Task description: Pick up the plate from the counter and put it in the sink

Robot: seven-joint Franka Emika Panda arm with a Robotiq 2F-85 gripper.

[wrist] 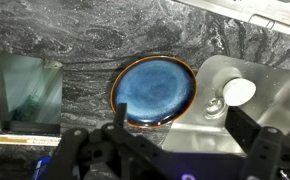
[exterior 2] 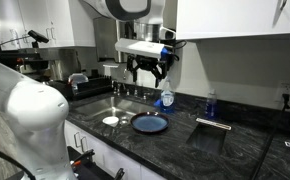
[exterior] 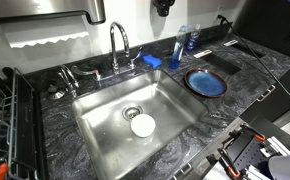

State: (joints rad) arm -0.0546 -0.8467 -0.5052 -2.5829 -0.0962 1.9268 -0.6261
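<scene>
Dark marbled stone makes up the bench [wrist: 85, 40]. Nearest my wrist camera, the pincer [wrist: 180, 145] hangs with its jaws spread wide and nothing between them. Straight below it lies the plate [wrist: 153, 92], flat on the bench and just beside the rim of the sink [wrist: 275, 95]. A dark opening is cut into the bench on the plate's other side, apart from it.

I judge this to be the approach: the pincer is lined up over the plate but not yet down on it, and an exterior view shows clear air between pincer [exterior 2: 148, 76] and plate. My next move is a straight descent. The plate lies flat, so I expect to have to catch its rim, one finger over the edge and one outside it, and a glossy glaze may slip. After that comes a short lift and a carry sideways over the basin.

A white disc [exterior: 143, 125] sits by the drain, so I would set the plate down clear of it. Behind the sink stand the faucet [exterior: 117, 45] and a blue bottle [exterior: 189, 42]. A rack [exterior: 5, 120] is off to one side, and white cabinets [exterior 2: 235, 20] hang on the wall beyond.
</scene>
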